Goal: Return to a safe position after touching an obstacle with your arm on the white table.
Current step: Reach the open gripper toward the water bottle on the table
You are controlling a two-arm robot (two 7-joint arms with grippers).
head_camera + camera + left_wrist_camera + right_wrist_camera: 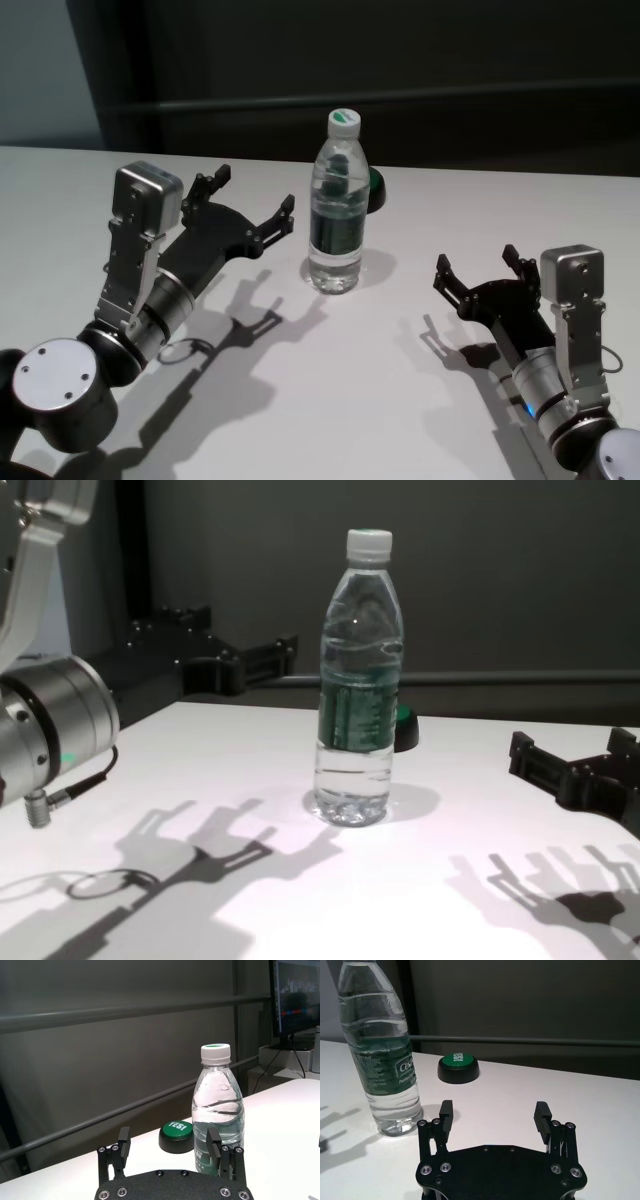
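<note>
The tall clear plastic water bottle with white cap and dark green label (337,205) stands upright near the middle of the plain white table (400,400), a green-topped black button (458,1067) just behind it; the left gripper (253,205) hovers beside the bottle, jaws spread wide, near but apart from it; the right gripper (482,268) rests well apart, likewise wide and empty; the retreat looks to be in hand; next, the left arm should draw back clear of the bottle without tipping it.
</note>
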